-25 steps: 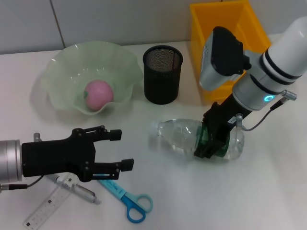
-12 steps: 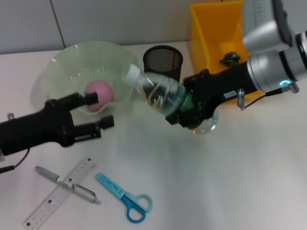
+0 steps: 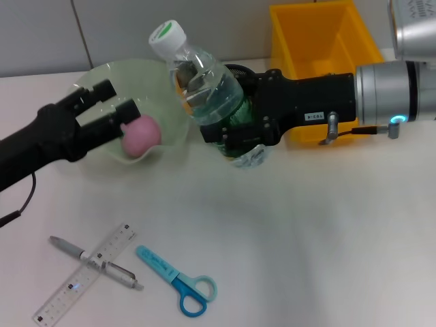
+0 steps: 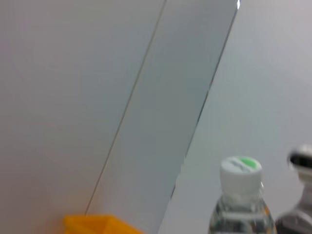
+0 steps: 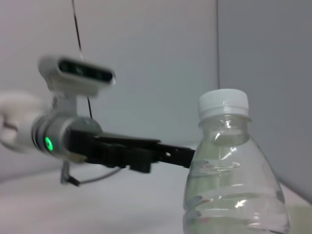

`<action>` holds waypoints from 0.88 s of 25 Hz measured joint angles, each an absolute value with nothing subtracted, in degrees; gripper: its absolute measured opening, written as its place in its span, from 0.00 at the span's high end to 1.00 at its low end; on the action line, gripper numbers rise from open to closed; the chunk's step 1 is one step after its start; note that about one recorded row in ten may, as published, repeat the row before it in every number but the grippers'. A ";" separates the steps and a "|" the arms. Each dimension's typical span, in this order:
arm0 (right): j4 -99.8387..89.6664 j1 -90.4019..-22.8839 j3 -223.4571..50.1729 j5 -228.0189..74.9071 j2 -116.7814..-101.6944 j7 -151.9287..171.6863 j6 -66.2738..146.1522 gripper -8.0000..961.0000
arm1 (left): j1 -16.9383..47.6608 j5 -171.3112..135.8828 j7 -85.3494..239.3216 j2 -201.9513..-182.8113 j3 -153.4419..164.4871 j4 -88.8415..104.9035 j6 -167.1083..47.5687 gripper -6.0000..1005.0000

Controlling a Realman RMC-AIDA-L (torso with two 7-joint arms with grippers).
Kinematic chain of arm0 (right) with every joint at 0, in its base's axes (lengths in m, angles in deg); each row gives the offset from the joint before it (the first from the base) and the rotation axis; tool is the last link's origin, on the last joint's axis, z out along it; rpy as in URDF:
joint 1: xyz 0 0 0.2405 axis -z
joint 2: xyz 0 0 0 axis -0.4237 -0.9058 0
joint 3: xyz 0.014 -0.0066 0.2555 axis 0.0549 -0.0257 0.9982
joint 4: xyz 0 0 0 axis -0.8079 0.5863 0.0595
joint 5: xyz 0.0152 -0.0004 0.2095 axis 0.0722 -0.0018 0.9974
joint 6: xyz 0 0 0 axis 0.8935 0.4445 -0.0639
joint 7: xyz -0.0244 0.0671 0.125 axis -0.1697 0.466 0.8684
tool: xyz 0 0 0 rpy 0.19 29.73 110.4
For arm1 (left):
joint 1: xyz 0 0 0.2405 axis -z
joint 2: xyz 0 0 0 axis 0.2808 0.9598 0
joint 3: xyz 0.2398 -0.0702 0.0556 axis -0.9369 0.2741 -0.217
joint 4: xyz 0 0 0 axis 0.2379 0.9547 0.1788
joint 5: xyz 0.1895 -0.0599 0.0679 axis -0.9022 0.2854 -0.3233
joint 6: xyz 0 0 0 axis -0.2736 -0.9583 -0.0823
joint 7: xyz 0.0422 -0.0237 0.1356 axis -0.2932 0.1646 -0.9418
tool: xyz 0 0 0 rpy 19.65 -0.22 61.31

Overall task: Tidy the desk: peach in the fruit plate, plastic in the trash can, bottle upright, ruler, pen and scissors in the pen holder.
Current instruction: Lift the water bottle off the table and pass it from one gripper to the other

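My right gripper [image 3: 235, 129] is shut on the lower body of a clear bottle [image 3: 201, 82] with a white and green cap. It holds the bottle in the air, nearly upright and leaning left, in front of the black mesh pen holder [image 3: 238, 69]. The bottle also shows in the right wrist view [image 5: 229, 180] and the left wrist view [image 4: 240, 195]. My left gripper [image 3: 121, 97] is open above the green glass fruit plate [image 3: 129, 66], close to the pink peach [image 3: 141, 134] in it. The ruler [image 3: 82, 283], pen [image 3: 95, 261] and blue scissors [image 3: 180, 283] lie at the front left. Plastic is in view.
A yellow bin [image 3: 320, 34] stands at the back right, behind my right arm. The pen holder is mostly hidden by the bottle and gripper.
My right gripper has raised the bottle up and to the left, turning it from tilted to nearly upright. My left gripper has moved back and up, over the fruit plate.
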State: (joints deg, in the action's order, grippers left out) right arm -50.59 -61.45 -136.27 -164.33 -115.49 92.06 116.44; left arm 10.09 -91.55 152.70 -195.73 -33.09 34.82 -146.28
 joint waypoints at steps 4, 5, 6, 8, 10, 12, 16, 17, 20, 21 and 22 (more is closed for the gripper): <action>-45.97 -62.29 -136.42 -161.33 -115.52 88.43 116.56 0.20 | 10.90 -86.40 152.39 -195.85 -33.10 32.22 -148.53 0.20; -45.97 -62.29 -136.42 -161.33 -115.52 88.43 116.56 0.20 | 10.90 -86.40 152.39 -195.85 -33.10 32.22 -148.53 0.21; -45.32 -62.54 -136.42 -161.30 -115.52 88.05 116.61 0.20 | 11.18 -85.70 152.32 -195.85 -33.13 31.66 -148.89 0.21; -44.36 -63.01 -136.46 -161.06 -115.56 87.53 116.71 0.20 | 11.63 -85.22 152.27 -195.86 -33.30 31.17 -149.22 0.22; -43.03 -63.60 -136.50 -160.46 -115.64 86.88 116.71 0.20 | 12.15 -85.07 152.09 -196.03 -33.53 30.95 -149.34 0.24; -41.57 -64.10 -136.56 -159.55 -115.68 85.82 116.73 0.20 | 12.65 -85.04 151.73 -196.09 -33.60 30.31 -149.58 0.25; -39.69 -64.87 -137.38 -158.71 -115.84 84.33 116.54 0.20 | 14.02 -85.01 150.46 -196.10 -33.68 28.23 -150.84 0.27; -39.32 -65.13 -137.88 -158.62 -115.86 84.32 116.45 0.20 | 14.02 -85.01 150.46 -196.10 -33.68 28.23 -150.84 0.27; -38.75 -65.65 -139.07 -158.24 -115.89 84.26 116.29 0.20 | 14.43 -85.07 150.06 -196.14 -33.88 28.10 -151.04 0.28; -38.64 -65.74 -139.31 -158.16 -115.92 84.15 116.26 0.20 | 14.54 -85.07 150.03 -196.14 -34.07 28.09 -151.05 0.28; -38.46 -65.80 -139.44 -158.09 -115.96 83.94 116.22 0.20 | 14.63 -85.05 150.03 -196.16 -34.22 28.06 -151.07 0.28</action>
State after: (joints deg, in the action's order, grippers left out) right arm -38.46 -65.80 -139.44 -158.09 -115.96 83.94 116.22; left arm 14.63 -85.05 150.03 -196.16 -34.22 28.06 -151.07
